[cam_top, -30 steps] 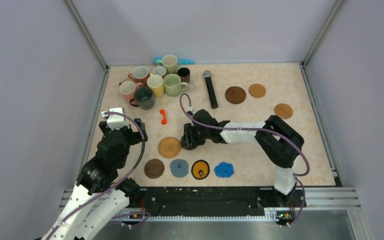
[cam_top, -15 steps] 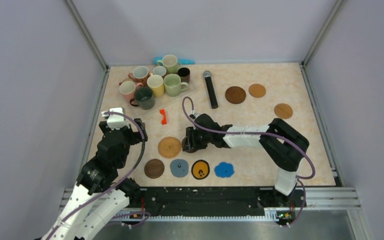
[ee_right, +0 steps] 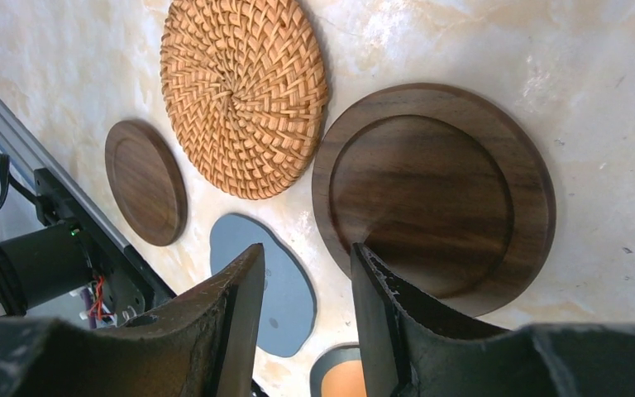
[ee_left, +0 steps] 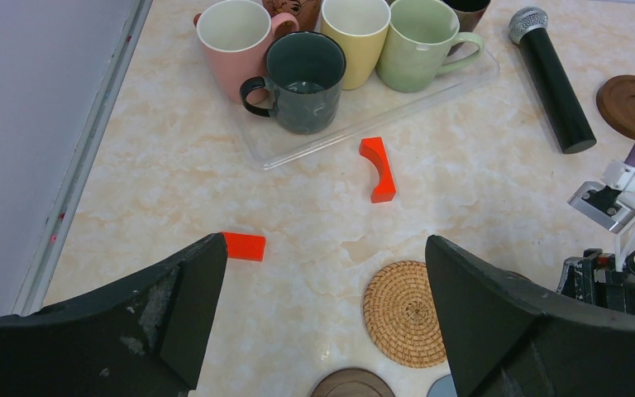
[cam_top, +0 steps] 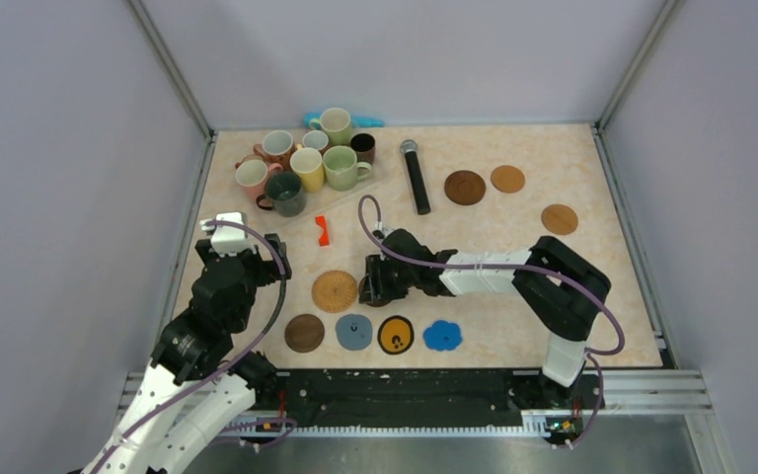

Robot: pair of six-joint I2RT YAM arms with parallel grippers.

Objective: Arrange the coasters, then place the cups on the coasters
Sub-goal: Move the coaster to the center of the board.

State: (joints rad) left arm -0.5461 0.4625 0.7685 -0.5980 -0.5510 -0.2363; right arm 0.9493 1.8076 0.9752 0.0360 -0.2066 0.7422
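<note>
My right gripper (cam_top: 372,286) (ee_right: 306,252) hangs low over a dark wood coaster (ee_right: 434,194). Its jaws stand partly apart and straddle the coaster's rim: one finger rests inside the recess, the other is outside over the table. That coaster touches a wicker coaster (cam_top: 335,291) (ee_right: 244,95). In front lies a row of coasters: brown (cam_top: 304,333), grey-blue (cam_top: 354,331), black-and-yellow (cam_top: 395,335), blue scalloped (cam_top: 443,336). Three more coasters (cam_top: 465,187) lie far right. The cups (cam_top: 306,163) (ee_left: 304,81) stand grouped at the far left. My left gripper (cam_top: 255,259) (ee_left: 324,241) is open and holds nothing.
A clear tray (ee_left: 430,91) holds the cups. A black microphone (cam_top: 416,176) lies beside it. A red-orange curved piece (cam_top: 323,230) (ee_left: 378,169) and a small red block (ee_left: 244,246) lie on the table. Walls close in the left, right and back sides.
The right gripper slid a little toward the near edge with the dark wood coaster under its finger, ending beside the wicker coaster. The left arm has not moved.
</note>
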